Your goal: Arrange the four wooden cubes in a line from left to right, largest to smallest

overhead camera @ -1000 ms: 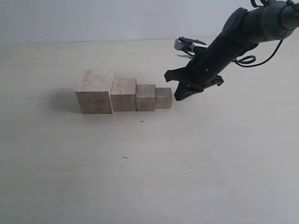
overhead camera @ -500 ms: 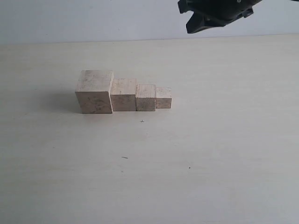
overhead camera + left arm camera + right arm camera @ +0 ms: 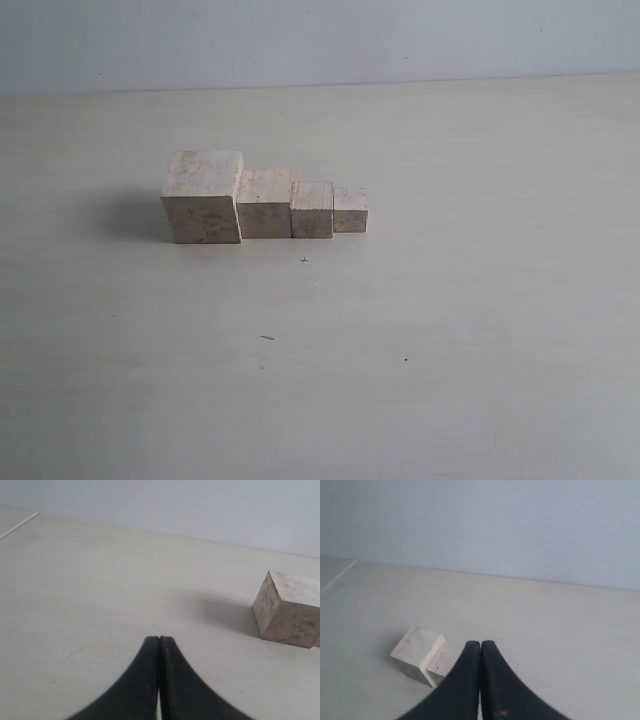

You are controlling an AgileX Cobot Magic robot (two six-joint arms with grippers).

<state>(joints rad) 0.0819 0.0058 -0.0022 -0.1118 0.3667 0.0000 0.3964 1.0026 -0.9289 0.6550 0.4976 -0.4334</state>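
Note:
The four wooden cubes stand side by side in a row on the pale table: the largest (image 3: 203, 196) at the left, then the second (image 3: 265, 202), the third (image 3: 312, 208) and the smallest (image 3: 350, 210) at the right, each touching its neighbour. Neither arm shows in the exterior view. The left wrist view shows my left gripper (image 3: 159, 639) shut and empty above bare table, the largest cube (image 3: 288, 609) well off to one side. My right gripper (image 3: 480, 643) is shut and empty too, with the largest cube (image 3: 417, 652) and the second cube (image 3: 441, 661) partly behind its fingers.
The pale table (image 3: 450, 330) stretches round the row on all sides, with only a few small dark specks (image 3: 267, 338) in front of it. A plain light wall (image 3: 320, 40) rises behind the table's back edge.
My right arm, which stood low beside the smallest cube a second ago, rose up and away and has left the exterior view. The row of cubes has stayed in place.

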